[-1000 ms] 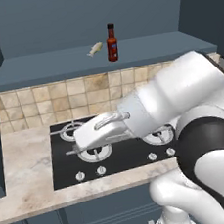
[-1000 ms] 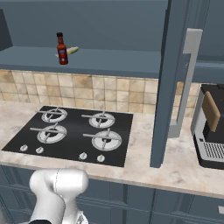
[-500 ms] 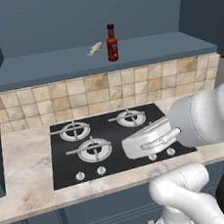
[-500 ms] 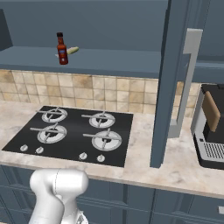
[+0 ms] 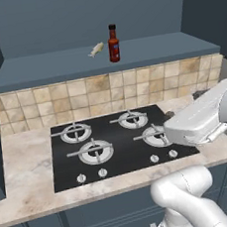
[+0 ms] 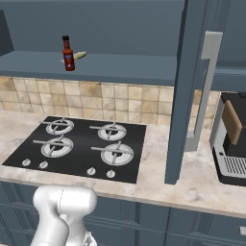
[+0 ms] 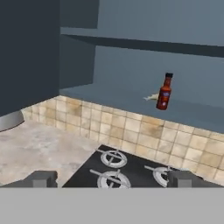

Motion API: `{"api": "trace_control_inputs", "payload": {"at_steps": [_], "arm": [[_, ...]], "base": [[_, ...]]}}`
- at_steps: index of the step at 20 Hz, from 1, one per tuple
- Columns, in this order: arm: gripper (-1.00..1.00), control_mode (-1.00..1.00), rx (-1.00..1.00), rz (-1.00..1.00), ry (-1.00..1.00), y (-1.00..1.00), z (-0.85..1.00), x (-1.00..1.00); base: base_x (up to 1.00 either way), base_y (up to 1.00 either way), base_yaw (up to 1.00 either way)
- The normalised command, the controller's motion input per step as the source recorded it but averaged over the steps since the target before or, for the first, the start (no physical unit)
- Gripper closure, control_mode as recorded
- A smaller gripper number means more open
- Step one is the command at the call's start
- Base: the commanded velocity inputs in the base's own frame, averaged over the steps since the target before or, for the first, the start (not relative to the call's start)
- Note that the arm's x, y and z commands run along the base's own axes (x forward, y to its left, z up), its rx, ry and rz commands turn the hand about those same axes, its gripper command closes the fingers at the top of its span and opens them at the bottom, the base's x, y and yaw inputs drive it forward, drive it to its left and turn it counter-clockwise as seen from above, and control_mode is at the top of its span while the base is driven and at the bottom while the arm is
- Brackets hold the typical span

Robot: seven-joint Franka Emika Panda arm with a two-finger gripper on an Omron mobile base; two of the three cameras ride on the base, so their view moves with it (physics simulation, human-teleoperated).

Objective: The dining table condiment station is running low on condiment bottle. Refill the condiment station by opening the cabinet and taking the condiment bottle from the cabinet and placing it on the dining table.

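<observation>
slim red-labelled condiment bottle [image 5: 113, 43] upright on the open slate-blue cabinet [image 5: 99, 59] shelf
gripper [image 7: 113, 178] jaws spread wide, empty, in front of the black gas hob [image 5: 114, 144].

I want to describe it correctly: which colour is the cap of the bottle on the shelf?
Black, above a dark red bottle; clearest in the left base view.

I see the open cabinet's bottom shelf [image 5: 143, 52] carrying the condiment bottle [image 5: 113, 43], upright, with a small pale item [image 5: 96, 49] lying just beside the bottle. Below the shelf, the stone counter [image 5: 26, 180] carries the black hob [image 5: 116, 145].
</observation>
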Motion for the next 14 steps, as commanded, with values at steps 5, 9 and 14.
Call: {"api": "trace_control_inputs", "payload": {"at_steps": [5, 9, 14], "arm": [[-1.0, -1.0, 0.01, -0.06, -0.26, -0.3, 0.31, 0.26], [-1.0, -1.0, 0.04, -0.1, -0.13, -0.15, 0.51, 0.41], [-1.0, -1.0, 0.01, -0.11, 0.0, 0.0, 0.2, 0.41]], "base": [[0.0, 0.0, 0.0], [0.0, 0.0, 0.0], [0.0, 0.0, 0.0]]}}
